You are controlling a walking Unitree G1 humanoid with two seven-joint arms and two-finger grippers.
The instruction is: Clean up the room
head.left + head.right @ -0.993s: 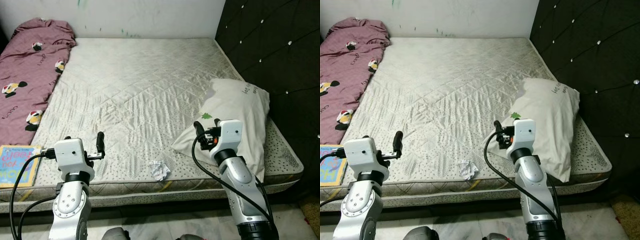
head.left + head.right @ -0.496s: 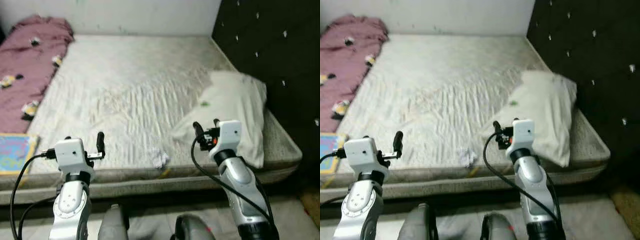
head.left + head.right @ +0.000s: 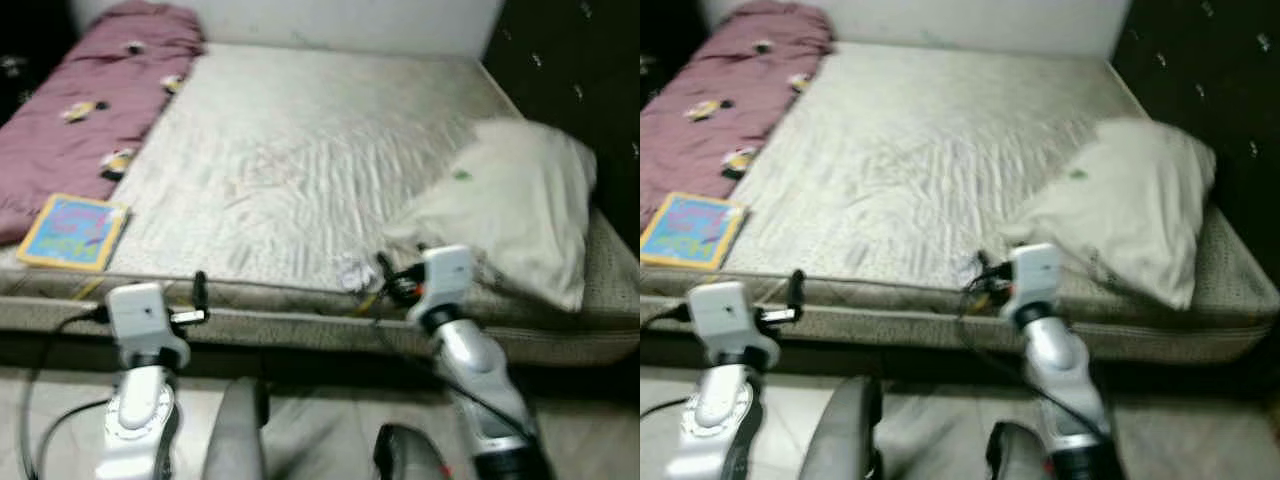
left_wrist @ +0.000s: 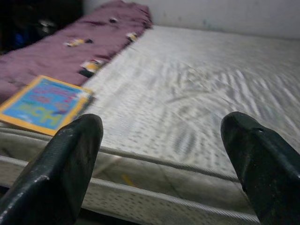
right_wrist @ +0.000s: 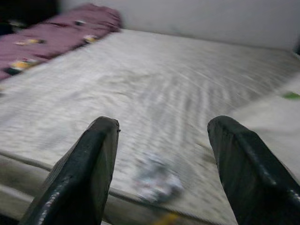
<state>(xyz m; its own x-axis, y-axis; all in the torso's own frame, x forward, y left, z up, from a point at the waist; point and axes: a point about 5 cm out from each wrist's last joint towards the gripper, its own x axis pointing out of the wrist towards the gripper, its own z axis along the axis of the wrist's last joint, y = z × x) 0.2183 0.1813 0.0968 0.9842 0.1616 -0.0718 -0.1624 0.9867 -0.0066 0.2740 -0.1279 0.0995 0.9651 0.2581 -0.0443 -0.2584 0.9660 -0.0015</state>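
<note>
While both arms are held before the bed, the left gripper (image 4: 159,164) and right gripper (image 5: 161,159) have their fingers spread apart, holding nothing. Crumpled paper (image 5: 157,180) lies on the mattress (image 3: 300,150) near its front edge, just beyond the right gripper. Pillow (image 3: 520,215) at right; book (image 3: 72,232) and purple blanket (image 3: 95,120) at left.

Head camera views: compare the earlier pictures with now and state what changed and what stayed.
The camera moved, so the whole scene shifted; the things did not. The crumpled paper, pillow, book and blanket lie as before. The left pincer and right pincer remain open, holding nothing.
</note>
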